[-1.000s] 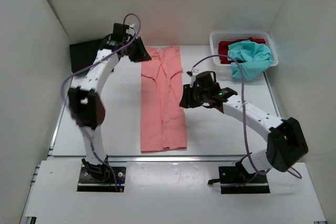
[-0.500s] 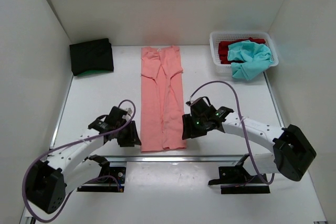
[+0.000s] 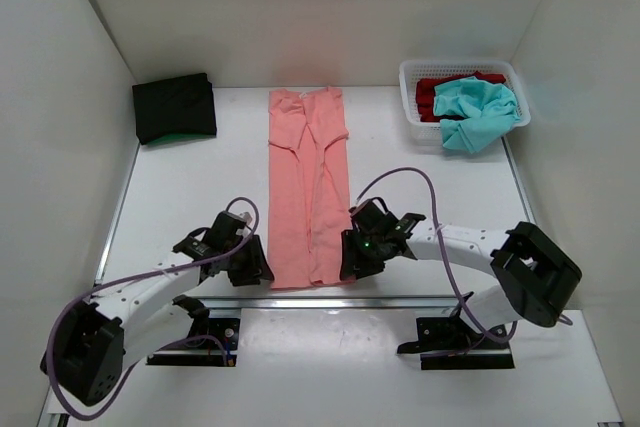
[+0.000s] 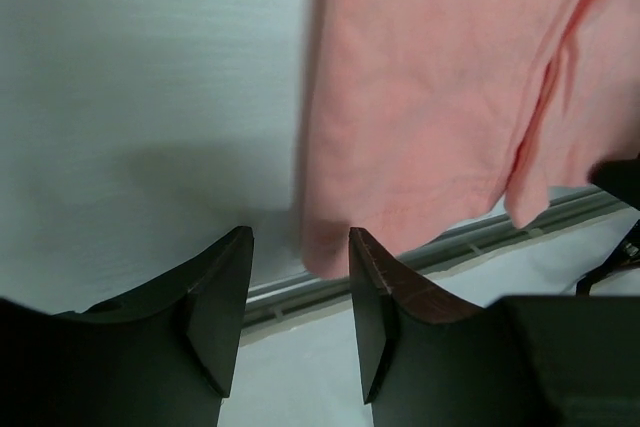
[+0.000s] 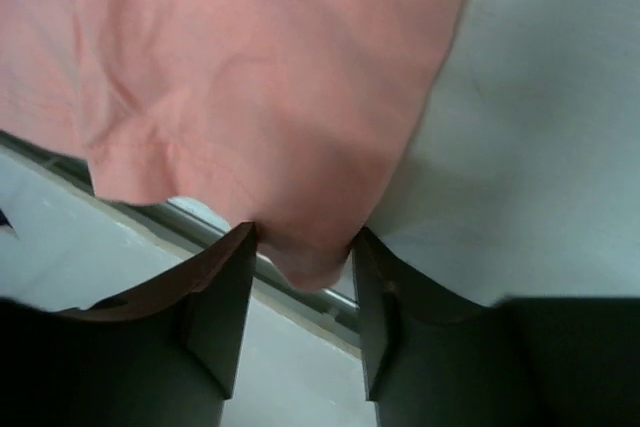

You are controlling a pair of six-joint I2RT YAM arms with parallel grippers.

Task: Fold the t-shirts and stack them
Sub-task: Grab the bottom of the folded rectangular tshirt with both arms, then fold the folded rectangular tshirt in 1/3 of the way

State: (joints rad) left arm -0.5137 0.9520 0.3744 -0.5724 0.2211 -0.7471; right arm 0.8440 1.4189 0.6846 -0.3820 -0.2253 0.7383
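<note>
A salmon-pink t-shirt [image 3: 308, 187] lies folded lengthwise into a long strip down the middle of the table. My left gripper [image 3: 262, 268] sits low at its near left corner and my right gripper [image 3: 347, 258] at its near right corner. In the left wrist view the jaws [image 4: 300, 237] stand open, with the pink corner [image 4: 325, 247] close to the right finger. The right wrist view shows my right gripper [image 5: 305, 232] open too, the pink corner [image 5: 310, 257] lying between its fingers. A folded black t-shirt [image 3: 175, 107] with a green edge [image 3: 185, 136] under it rests far left.
A white mesh basket [image 3: 409, 75] at the far right holds a teal t-shirt [image 3: 480, 107] spilling over its front and a red one [image 3: 435, 88]. A metal rail [image 3: 400, 298] runs along the near table edge right beside both grippers. White walls close in the table.
The left arm swung from beside the black shirt down to the pink shirt's near left corner. The right gripper came nearer, to the near right corner. Both jaws opened wider.
</note>
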